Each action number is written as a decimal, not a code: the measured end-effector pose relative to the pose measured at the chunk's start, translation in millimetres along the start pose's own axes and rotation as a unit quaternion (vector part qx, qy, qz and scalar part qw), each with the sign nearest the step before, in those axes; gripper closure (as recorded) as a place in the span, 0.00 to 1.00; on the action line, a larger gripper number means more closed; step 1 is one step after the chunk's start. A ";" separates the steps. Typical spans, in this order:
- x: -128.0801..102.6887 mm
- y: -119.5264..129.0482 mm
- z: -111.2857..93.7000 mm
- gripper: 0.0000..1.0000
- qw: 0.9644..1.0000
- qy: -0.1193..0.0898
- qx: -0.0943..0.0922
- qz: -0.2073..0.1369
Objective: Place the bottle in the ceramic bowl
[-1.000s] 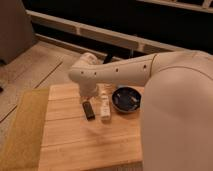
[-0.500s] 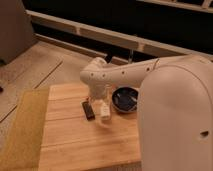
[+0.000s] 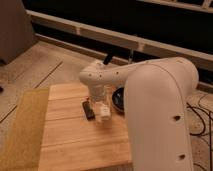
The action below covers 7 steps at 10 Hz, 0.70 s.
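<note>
**Gripper** [image 3: 103, 105]: is hanging fingers-down from the wrist over the middle of the table, directly above the bottle and reaching down around its top. The jaws are standing spread wide, released, and are not clamping anything.

**Robot arm** [image 3: 150, 95]: white and thick-bodied, it is sweeping in from the right and filling much of the right side of the view. It is also covering the right part of the bowl.

**Bottle** [image 3: 104, 115]: small, pale and whitish. It is sitting on the wood just under the gripper, between the black bar and the bowl, and outside the bowl. Whether the fingers are touching it cannot be told.

**Ceramic bowl** [image 3: 118, 99]: dark and glossy. It is resting on the table just right of the bottle and is partly hidden behind the arm.

**Black bar** [image 3: 88, 110]: flat and rectangular, lying on the table just left of the bottle.

**Wooden table** [image 3: 75, 145]: light planks, carrying all three items.

**Yellowish mat** [image 3: 22, 130]: is lying along the table's left side.

**Speckled floor** [image 3: 35, 65]: is showing beyond the table, with cables [image 3: 200, 117] trailing at the right.
</note>
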 end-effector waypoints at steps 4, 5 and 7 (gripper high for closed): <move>1.1 -6.3 22.4 0.35 0.999 0.040 0.004 0.017; 1.2 -6.4 27.3 0.35 0.999 0.048 0.000 0.024; 0.8 -5.2 37.1 0.35 0.997 0.062 -0.008 0.034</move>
